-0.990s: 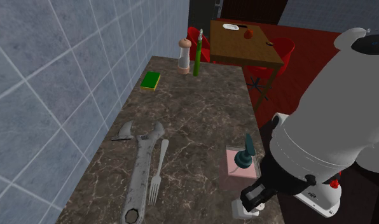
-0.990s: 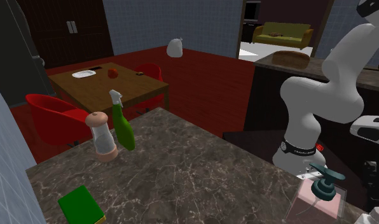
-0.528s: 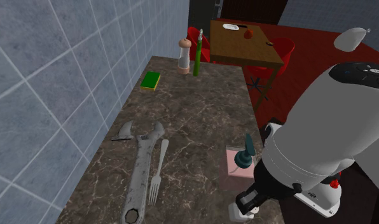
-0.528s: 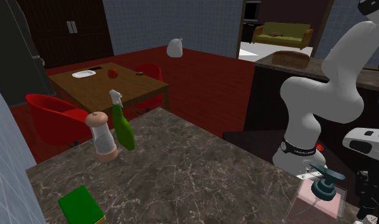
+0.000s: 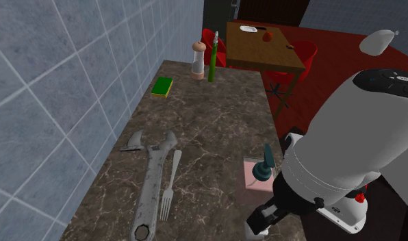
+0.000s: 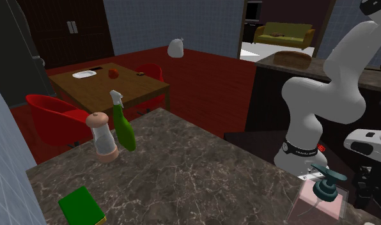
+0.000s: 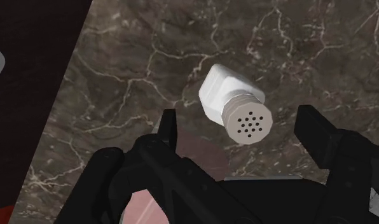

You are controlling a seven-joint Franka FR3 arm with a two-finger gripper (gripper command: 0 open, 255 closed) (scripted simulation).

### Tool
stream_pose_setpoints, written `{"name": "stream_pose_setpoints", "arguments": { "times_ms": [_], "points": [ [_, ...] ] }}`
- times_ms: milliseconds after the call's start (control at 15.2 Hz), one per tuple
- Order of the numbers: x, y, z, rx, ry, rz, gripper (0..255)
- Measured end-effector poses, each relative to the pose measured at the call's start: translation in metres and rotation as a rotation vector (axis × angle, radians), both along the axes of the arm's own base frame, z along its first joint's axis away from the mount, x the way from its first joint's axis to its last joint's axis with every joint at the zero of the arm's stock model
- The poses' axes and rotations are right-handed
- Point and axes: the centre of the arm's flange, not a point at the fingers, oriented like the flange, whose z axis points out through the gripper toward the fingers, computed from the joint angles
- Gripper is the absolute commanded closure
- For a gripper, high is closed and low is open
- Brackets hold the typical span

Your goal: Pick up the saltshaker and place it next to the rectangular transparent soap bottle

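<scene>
The saltshaker (image 7: 234, 105), white with a beige perforated cap, stands on the dark marble counter (image 5: 209, 130). My gripper (image 7: 242, 130) hangs over it, open. One black finger (image 7: 168, 126) stands on each side of the shaker, and neither touches it. In the shoulder view the gripper (image 5: 264, 218) is low over the counter's near end, with the shaker (image 5: 253, 229) a white shape under it. The rectangular transparent soap bottle (image 5: 259, 175), pinkish with a teal pump, stands just beyond the gripper. The second exterior view shows the bottle (image 6: 323, 195) at the lower right, with the gripper (image 6: 369, 185) beside it.
A large wrench (image 5: 151, 192), a fork (image 5: 170, 183) and a small grey tool (image 5: 135, 141) lie toward the tiled wall. A green sponge (image 5: 161, 85), a pepper mill (image 5: 198, 60) and a green spray bottle (image 5: 212, 59) stand at the counter's far end. The counter edge drops off close by the soap bottle.
The gripper came down beside the soap bottle with the saltshaker in it. Its fingers have since spread apart, and the shaker now stands free on the counter.
</scene>
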Motion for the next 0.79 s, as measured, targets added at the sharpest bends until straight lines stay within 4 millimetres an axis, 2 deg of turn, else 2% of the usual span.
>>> {"name": "stream_pose_setpoints", "arguments": {
  "times_ms": [198,330,462,792],
  "points": [
    [0.0,0.0,0.0,0.0,0.0,0.0,0],
    [0.001,-0.002,0.015,0.002,-0.001,0.0,0],
    [0.002,-0.005,0.039,0.002,0.0,0.0,0],
    [0.002,-0.006,0.049,0.0,0.0,0.0,0]
  ]
}}
